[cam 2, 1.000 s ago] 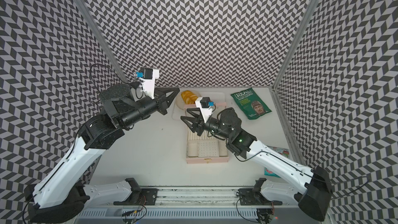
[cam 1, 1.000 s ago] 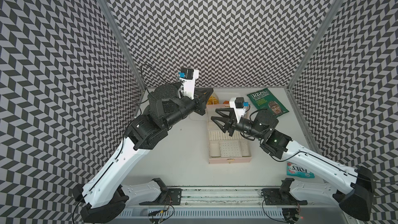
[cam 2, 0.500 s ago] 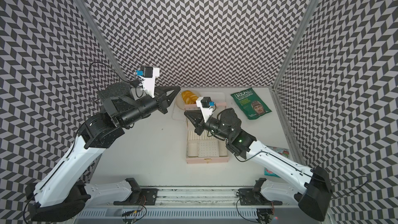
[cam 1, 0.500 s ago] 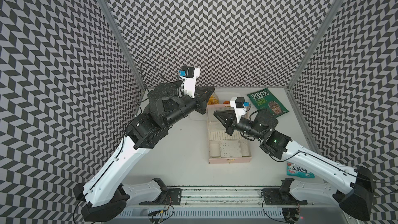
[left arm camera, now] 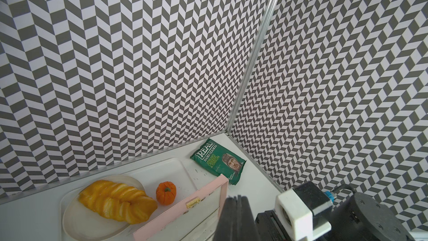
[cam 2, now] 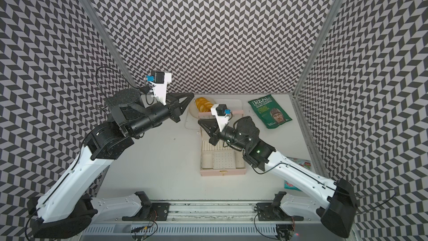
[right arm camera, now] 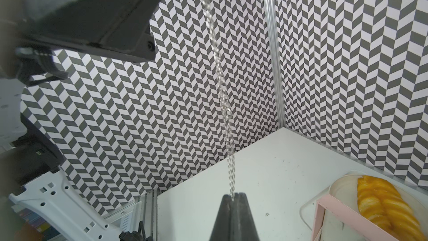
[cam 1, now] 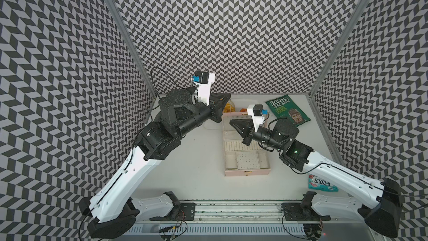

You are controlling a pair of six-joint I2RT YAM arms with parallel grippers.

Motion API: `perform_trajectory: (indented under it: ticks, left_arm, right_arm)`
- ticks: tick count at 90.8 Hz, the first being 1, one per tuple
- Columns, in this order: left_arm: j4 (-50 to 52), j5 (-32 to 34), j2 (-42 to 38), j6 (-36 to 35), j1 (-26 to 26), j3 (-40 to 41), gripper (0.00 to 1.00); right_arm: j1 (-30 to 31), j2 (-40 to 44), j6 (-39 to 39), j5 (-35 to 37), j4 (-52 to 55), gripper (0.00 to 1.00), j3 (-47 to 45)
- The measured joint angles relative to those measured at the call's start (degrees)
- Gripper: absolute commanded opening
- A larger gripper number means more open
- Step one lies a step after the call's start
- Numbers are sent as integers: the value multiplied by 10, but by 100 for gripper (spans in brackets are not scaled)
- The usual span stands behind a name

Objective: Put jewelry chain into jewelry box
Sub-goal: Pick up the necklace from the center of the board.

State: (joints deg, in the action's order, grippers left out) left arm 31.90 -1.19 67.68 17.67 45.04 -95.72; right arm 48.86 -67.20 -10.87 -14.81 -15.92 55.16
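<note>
Right tool (right arm camera: 232, 198) pinched tight on the jewelry chain (right arm camera: 220, 84), chain taut, rising toward the left tool (left arm camera: 234, 199), its jaws pressed together, jewelry box (cam 1: 246, 172) open on the worktop (cam 1: 196, 158).

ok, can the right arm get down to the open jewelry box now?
Probably yes. The right gripper, shut on the jewelry chain, hangs above the far end of the jewelry box, lid open, nothing between. The chain's upper part runs toward the left gripper, which may limit the drop.
</note>
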Motion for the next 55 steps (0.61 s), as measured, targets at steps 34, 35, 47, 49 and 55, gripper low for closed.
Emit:
perform_trajectory:
  ticks: [34, 35, 47, 49, 55]
  left_arm:
    - [-10, 7, -9, 0, 0, 15, 0]
    - [-11, 9, -11, 0, 0, 18, 0]
    - [-46, 32, -46, 11, 0, 100, 0]
    - [-53, 35, -53, 14, 0, 117, 0]
    - [-71, 43, -68, 28, 0, 168, 0]
  right_arm:
    - [0, 1, -1, 6, 2, 0, 0]
    - [0, 1, 0, 7, 3, 0, 0]
    - [1, 15, 0, 27, 14, 0, -5]
    - [1, 19, 0, 30, 15, 0, -8]
    - [1, 33, 0, 41, 21, 0, -16]
